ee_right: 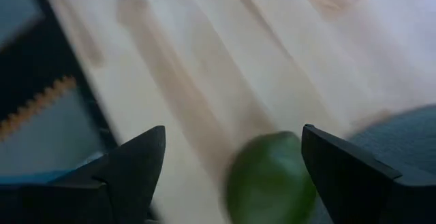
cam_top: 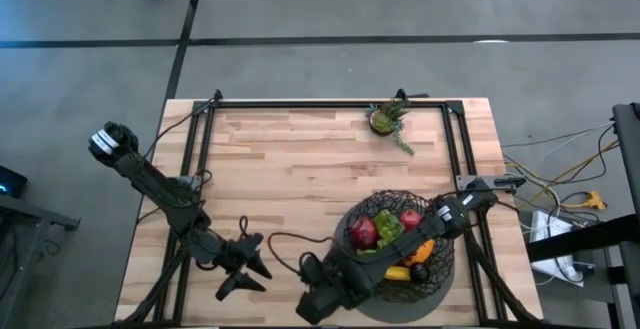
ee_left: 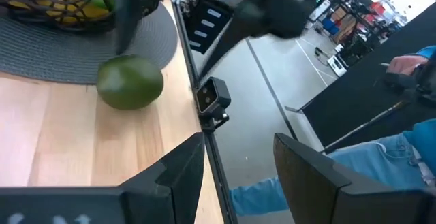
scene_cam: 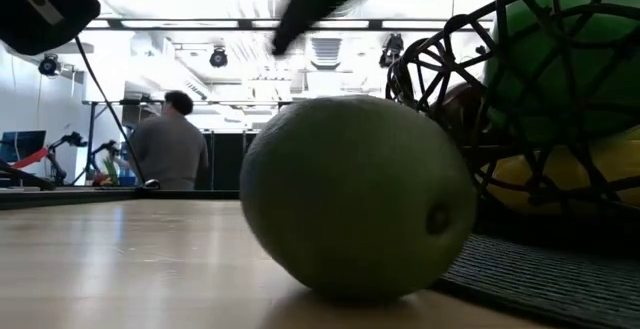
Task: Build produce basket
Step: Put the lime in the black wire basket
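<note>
Down at the near edge of the worktop (cam_top: pixel 300 159), the basket (cam_top: pixel 440 269) sits on a flat grey disc (cam_top: pixel 385 307). It holds a red apple (cam_top: pixel 364 232), a second red apple (cam_top: pixel 410 219), green grapes (cam_top: pixel 388 229), an orange piece (cam_top: pixel 424 250) and a yellow banana (cam_top: pixel 397 273). Just beside the basket, at the disc's rim, a round green fruit (ee_left: pixel 129 82) lies on the wood, apart from the mesh. The right gripper (ee_right: pixel 231 166) reaches across the basket and hangs above that fruit with its jaws wide apart and nothing between them. The left gripper (cam_top: pixel 248 269) waits well apart from the basket along the same edge, its jaws partly spread and empty. A small potted plant (cam_top: pixel 387 121) stands at the worktop's far edge, beyond the basket. Behind the worktop, a person (scene_cam: pixel 168 149) in grey stands in the room.
</note>
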`<state>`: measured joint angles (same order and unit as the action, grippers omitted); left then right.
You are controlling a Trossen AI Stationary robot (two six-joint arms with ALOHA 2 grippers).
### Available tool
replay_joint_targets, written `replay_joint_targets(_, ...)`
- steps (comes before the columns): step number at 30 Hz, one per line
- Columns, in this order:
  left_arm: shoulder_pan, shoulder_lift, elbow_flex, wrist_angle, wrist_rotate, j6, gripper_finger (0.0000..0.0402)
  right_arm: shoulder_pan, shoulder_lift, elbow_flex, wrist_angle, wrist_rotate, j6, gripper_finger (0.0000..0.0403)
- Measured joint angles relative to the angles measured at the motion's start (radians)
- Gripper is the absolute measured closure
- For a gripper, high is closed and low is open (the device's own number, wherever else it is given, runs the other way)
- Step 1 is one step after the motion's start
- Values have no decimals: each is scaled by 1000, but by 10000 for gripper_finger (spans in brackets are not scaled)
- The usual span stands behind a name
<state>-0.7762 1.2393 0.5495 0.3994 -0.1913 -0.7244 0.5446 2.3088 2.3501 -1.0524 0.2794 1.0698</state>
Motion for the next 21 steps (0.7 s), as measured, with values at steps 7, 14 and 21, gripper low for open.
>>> replay_joint_targets(7,9,1,0,-34,-1,1,242,-6,27,-7,-73,-14,-138,77)
replay_joint_targets(14,9,1,0,-43,-1,-2,242,-8,54,-20,-126,-55,-145,77)
replay_joint_targets(21,9,1,0,-44,-2,-3,242,-8,77,-24,-125,-116,-140,77)
